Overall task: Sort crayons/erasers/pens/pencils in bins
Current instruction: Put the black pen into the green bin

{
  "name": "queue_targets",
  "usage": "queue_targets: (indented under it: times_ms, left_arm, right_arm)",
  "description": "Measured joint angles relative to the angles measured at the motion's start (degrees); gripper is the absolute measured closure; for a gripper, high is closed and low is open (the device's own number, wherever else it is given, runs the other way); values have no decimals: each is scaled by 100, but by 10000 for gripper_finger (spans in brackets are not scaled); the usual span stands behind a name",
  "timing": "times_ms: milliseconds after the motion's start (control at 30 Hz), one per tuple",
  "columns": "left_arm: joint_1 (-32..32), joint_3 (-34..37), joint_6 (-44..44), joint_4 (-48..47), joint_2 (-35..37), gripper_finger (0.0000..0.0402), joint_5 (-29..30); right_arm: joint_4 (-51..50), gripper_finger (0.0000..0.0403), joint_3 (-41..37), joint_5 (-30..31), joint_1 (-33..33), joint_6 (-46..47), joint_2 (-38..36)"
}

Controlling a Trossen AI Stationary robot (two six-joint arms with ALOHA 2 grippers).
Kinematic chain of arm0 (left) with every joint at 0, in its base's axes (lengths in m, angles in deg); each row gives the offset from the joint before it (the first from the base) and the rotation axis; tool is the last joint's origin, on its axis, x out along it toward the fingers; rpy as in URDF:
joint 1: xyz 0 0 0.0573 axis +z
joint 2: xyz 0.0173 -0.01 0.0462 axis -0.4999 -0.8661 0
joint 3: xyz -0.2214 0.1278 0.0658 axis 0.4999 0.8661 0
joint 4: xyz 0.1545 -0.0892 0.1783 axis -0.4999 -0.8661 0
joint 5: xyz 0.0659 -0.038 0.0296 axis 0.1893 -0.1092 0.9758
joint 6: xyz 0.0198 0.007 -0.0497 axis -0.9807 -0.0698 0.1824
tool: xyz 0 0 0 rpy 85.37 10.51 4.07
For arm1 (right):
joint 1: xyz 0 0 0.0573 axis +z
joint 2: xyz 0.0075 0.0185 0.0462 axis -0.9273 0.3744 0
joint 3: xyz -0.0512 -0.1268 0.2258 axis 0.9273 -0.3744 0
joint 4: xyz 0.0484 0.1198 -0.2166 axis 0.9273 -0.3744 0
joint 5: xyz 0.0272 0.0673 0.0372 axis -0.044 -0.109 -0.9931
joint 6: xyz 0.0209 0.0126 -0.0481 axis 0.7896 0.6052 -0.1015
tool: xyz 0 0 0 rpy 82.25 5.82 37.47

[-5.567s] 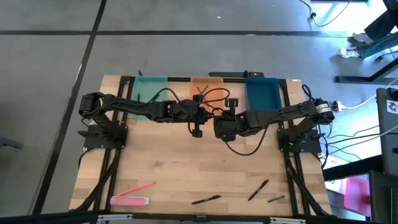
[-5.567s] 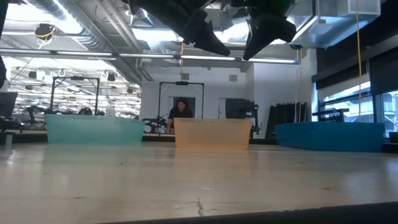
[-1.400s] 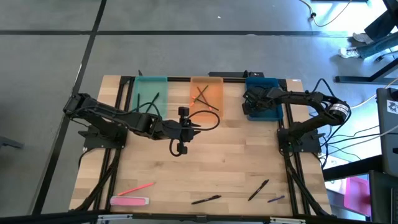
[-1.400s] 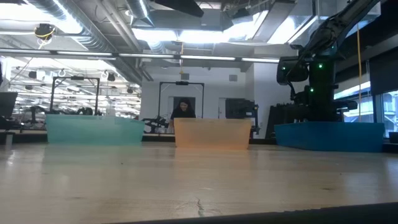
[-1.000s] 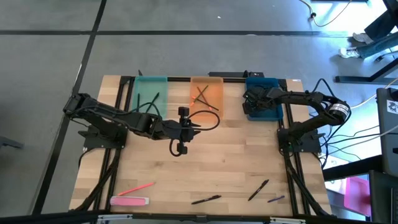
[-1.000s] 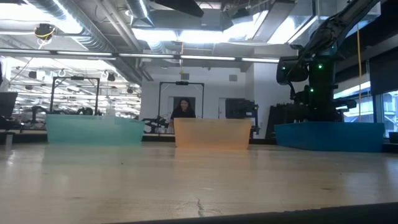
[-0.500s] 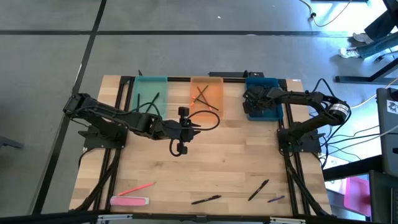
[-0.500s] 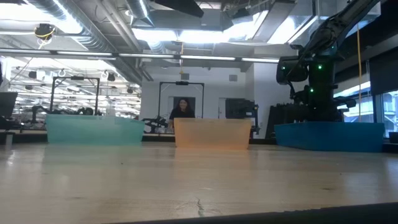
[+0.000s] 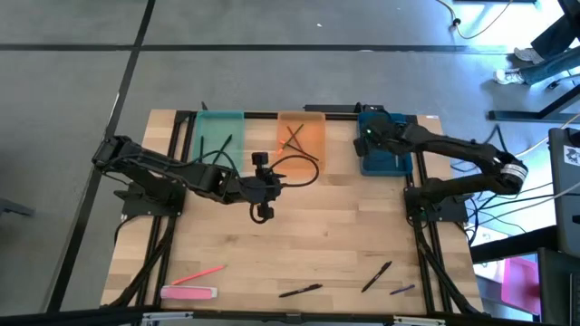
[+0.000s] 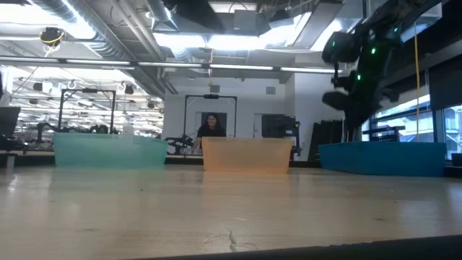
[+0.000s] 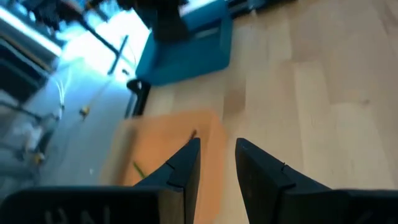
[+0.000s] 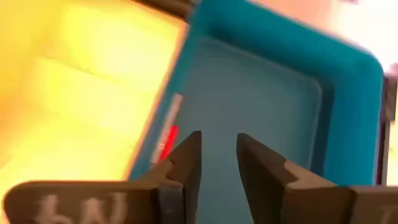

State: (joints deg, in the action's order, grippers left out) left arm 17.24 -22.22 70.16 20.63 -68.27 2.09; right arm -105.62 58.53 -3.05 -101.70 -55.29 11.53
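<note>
Big wooden table, three bins along the far edge: teal bin, orange bin, blue bin. Two dark sticks lie in the teal bin and a few crossed sticks in the orange; from the right wrist camera a small red-and-white piece shows by the blue bin's wall, and what it is I cannot tell.

The risk here, as I judge it: everything unsorted sits at the near edge, well away from both arms. The eraser and a pink pencil lie almost together at the left corner, so a pinch for one could drag the other. A black pen, another pen and a short dark stick lie thin and flat on the wood; fingers coming down off-centre could roll them or flick them over the table's front edge. The black pens and the dark pencils also look alike from above, so a wrong bin is possible.

Left arm reaches from the left side toward the middle, left gripper hanging just in front of the orange bin, fingers parted, nothing between them. Right arm stretches across to the blue bin, right gripper above it, fingers likewise apart and empty.
</note>
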Motion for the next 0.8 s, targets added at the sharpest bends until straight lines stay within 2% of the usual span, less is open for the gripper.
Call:
queue_targets:
  times_ms: [200, 400, 500, 633, 800]
  left_arm:
    - [-35, 2, 1308, -1043, 84, 308, -6]
    - [-357, 4, 3157, -2718, 255, 308, -90]
    - [-678, 4, 4026, -3530, 353, 308, -352]
    - [-1161, 4, 4745, -4043, 369, 308, -648]
    - [-1758, 4, 5215, -4146, 369, 308, -777]
  right_arm:
    - [307, 296, 57, 0, 867, -1123, -536]
    - [728, 296, 57, -333, 2184, -2227, -663]
    - [998, 296, 57, -495, 2859, -2575, -668]
    - [1383, 296, 57, -770, 3763, -2958, -668]
    - [1982, 296, 57, -1077, 4912, -3433, -639]
